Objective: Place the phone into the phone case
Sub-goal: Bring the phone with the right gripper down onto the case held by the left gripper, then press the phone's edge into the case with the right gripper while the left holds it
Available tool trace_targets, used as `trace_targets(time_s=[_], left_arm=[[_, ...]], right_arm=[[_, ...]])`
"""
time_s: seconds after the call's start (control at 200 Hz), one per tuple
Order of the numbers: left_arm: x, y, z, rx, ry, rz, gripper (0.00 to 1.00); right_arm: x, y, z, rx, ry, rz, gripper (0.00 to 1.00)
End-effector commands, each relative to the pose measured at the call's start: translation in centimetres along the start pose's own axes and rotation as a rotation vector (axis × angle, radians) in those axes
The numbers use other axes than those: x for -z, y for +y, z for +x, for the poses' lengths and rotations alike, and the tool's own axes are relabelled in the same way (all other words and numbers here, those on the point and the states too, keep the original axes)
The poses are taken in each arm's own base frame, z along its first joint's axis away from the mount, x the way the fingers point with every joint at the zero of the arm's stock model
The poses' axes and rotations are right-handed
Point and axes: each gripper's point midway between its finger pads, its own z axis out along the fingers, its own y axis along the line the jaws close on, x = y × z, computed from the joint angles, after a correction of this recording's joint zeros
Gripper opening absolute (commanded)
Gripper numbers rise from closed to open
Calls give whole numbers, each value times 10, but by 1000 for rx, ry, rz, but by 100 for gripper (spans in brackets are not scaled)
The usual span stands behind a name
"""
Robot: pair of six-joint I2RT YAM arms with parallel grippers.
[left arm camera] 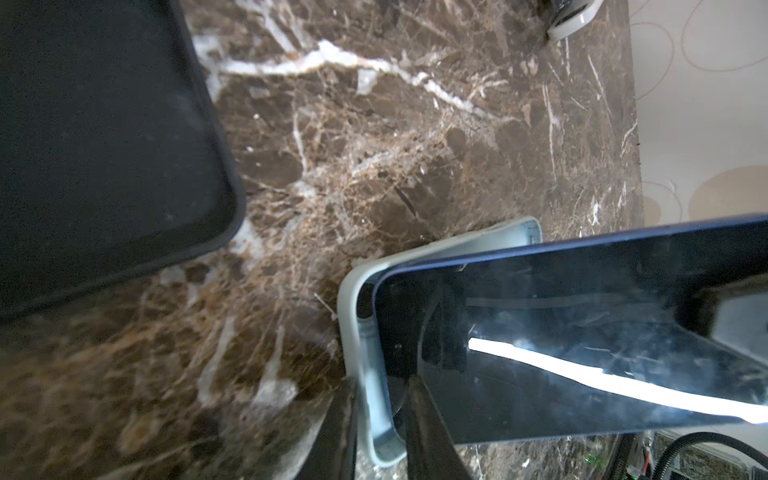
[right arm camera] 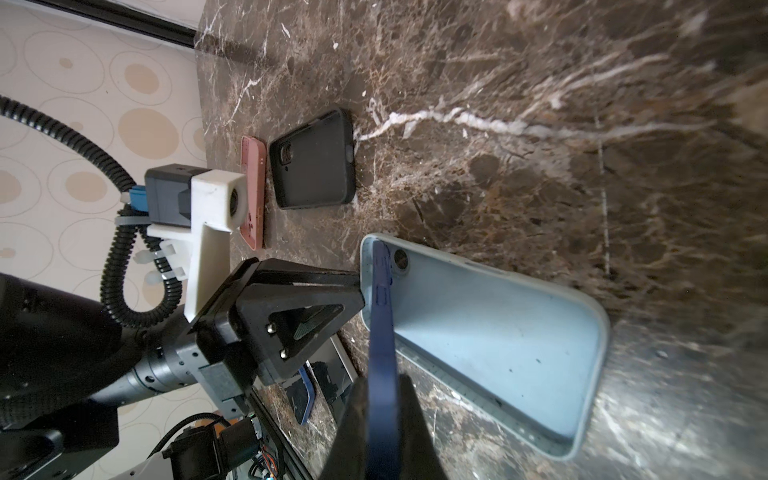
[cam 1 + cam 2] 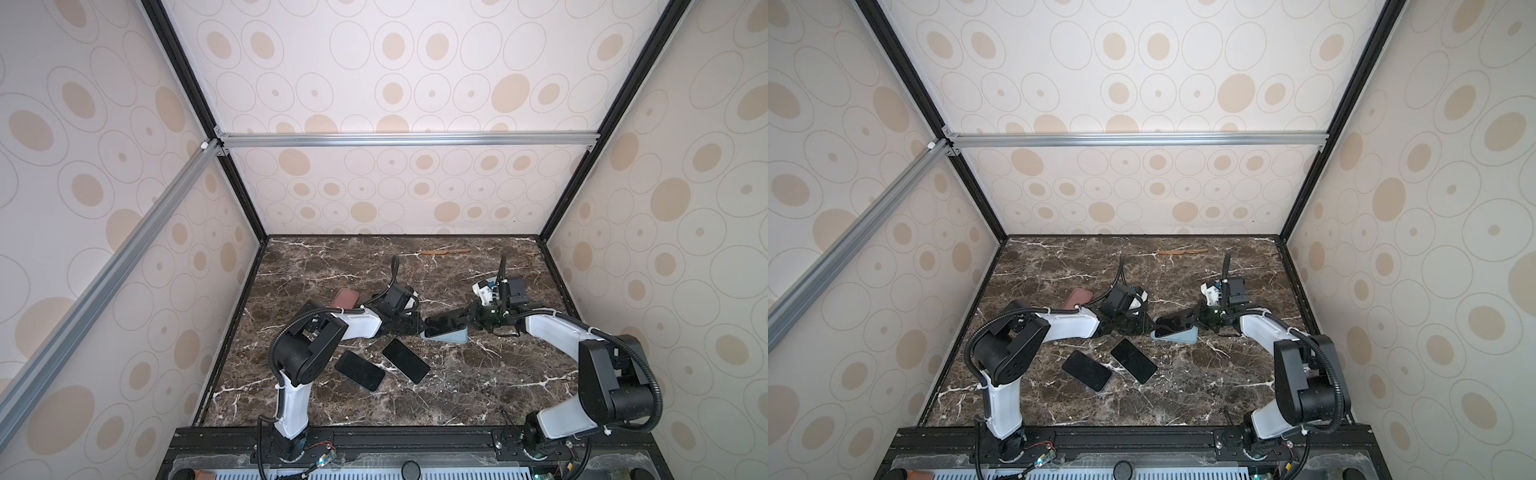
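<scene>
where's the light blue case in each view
In a top view: light blue case, lower centre
In a top view: case, same spot
Left wrist: case's short end, under the dark blue phone
Right wrist: case's open inside, beside phone's edge
Shared landmark: that phone tilted into it

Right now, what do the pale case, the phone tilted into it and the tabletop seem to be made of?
The case looks like soft silicone or rubbery plastic: pale blue, matte, rounded lip. The phone has a glossy glass front mirroring a bright light strip; its navy edge could be metal or plastic. The tabletop looks like polished brown marble with white veins, possibly printed laminate.
</scene>
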Motion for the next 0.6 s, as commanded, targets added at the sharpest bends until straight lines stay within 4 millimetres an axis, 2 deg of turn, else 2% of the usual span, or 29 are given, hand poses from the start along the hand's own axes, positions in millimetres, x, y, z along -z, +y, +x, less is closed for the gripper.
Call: trace_targets(time_s=[0.0,0.21,0.595], left_arm=[[-4,-3,3,8,7,18,21],[-7,1,9,22,20,14,21],[-8,-11,13,28,24,49,20]], right_arm=[[-13,-26,27,-65,80,45,0],[-19,-40,32,-92,77,75,0],[-29,-57,42,-159,74,81,2]])
